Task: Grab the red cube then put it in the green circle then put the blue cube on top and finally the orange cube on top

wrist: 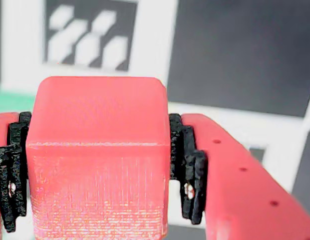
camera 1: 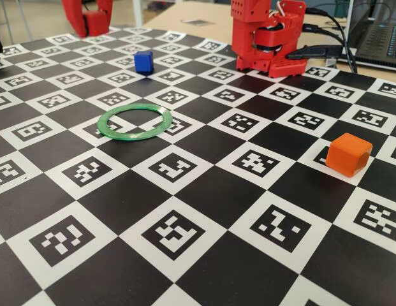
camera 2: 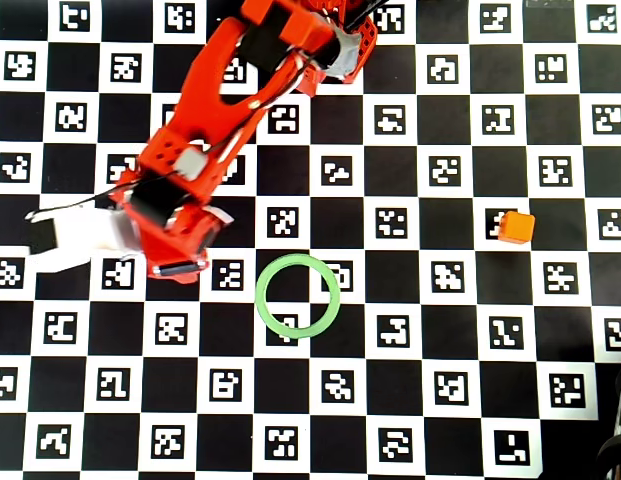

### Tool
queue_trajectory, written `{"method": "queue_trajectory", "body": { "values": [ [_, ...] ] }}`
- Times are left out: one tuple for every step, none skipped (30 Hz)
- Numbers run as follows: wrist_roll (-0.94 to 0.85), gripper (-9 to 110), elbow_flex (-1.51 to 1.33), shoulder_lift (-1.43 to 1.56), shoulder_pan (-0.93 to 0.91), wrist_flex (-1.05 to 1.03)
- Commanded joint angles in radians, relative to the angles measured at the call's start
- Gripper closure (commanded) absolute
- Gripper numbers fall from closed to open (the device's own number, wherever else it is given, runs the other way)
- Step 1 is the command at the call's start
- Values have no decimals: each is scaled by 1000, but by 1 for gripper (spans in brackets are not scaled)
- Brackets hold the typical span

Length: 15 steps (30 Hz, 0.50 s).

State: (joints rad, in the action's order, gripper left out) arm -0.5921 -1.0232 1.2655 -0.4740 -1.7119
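Gripper [wrist: 97, 187] was clamped on the red cube [wrist: 97, 165]: in the wrist view the black pads [wrist: 187, 172] pressed both sides of the cube, with red fingers outside them. The cube filled most of that view, held above the checkered board [wrist: 239, 55]; a sliver of green showed at the left edge behind it.

In the overhead view the arm [camera 2: 205, 120] reached from the top centre down to the left, its wrist end near the board's left-middle, left of the ring [camera 2: 298, 296] and apart from it. The red cube itself was hidden under the arm there. In the fixed view the gripper showed only at the top left edge [camera 1: 89, 22], partly cropped, so the cube could not be made out.

Ring lay flat on the board, empty, near the centre in the overhead view. Blue cube [camera 1: 143, 62] sat on the board behind the ring in the fixed view, well apart from it; in the overhead view it was covered by the arm. Orange cube [camera 2: 514, 227] sat far to the right of the ring, well apart, on the board. Arm base [camera 1: 268, 38] stood at the board's far edge.
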Motion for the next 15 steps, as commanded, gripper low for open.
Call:
{"method": "queue_trajectory", "body": {
  "values": [
    [140, 97, 23, 143, 81, -20],
    [176, 98, 21, 141, 104, -20],
    [215, 98, 20, 137, 127, -20],
    [253, 98, 17, 132, 149, -20],
    [285, 98, 14, 129, 169, -15],
    [314, 98, 9, 126, 187, -8],
    [342, 98, 6, 121, 206, 2],
    [371, 98, 5, 118, 222, 11],
    [393, 98, 5, 114, 238, 17],
    [413, 97, 5, 109, 253, 25],
    [430, 97, 5, 103, 270, 31],
    [442, 97, 8, 91, 287, 31],
    [456, 97, 11, 77, 301, 32],
    [469, 97, 12, 64, 311, 37],
    [482, 97, 12, 52, 318, 46]
  ]
}}
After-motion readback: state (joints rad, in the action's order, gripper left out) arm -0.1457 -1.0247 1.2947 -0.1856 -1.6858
